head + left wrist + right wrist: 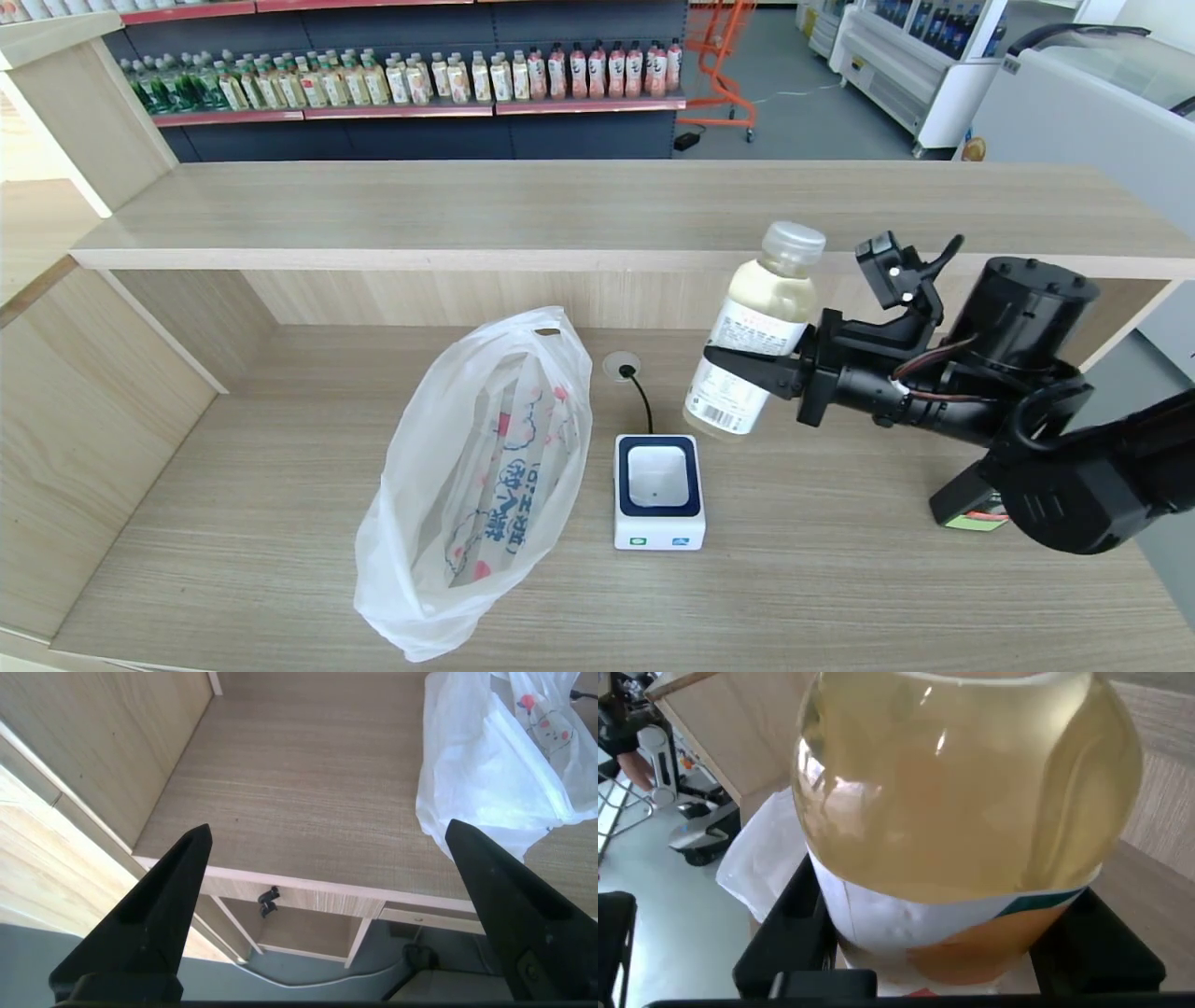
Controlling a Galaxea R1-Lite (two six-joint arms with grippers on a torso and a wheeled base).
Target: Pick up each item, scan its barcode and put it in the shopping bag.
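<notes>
Counter [840, 579], scanner [658, 490] beside shopping bag [485, 485], right end effector [747, 366] gripping bottle [764, 313]

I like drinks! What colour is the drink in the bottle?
The bottle holds creamy pale yellow drink; head view best.

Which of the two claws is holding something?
The right claw: it grips the bottle, while the left claw is open and empty.

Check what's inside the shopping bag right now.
The shopping bag is translucent: it looks empty, and the print is on the bag itself. Crumpled folds hide whatever is at the closed end.
</notes>
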